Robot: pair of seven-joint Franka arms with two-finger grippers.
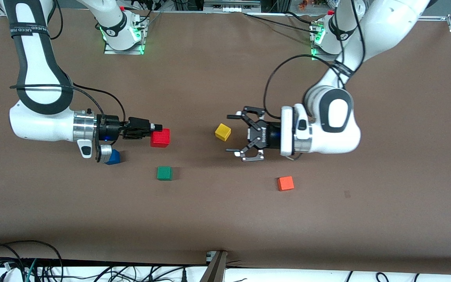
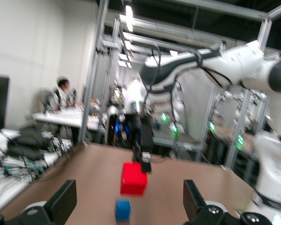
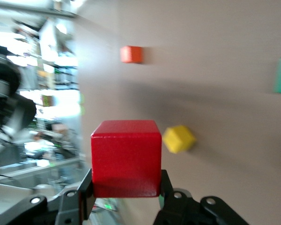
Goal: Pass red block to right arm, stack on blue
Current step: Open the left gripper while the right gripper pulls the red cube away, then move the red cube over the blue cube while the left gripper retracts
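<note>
The red block is held in my right gripper, which is shut on it above the table; the right wrist view shows the block clamped between the two fingers. The blue cube lies on the table just under the right wrist, partly hidden by it. My left gripper is open and empty, its jaws spread wide and facing the red block, beside the yellow cube. The left wrist view shows the red block, the blue cube and the right gripper ahead of it.
A yellow cube lies by the left gripper's jaws. A green cube lies nearer the front camera than the red block. An orange-red cube lies toward the left arm's end. The brown table has a long front edge.
</note>
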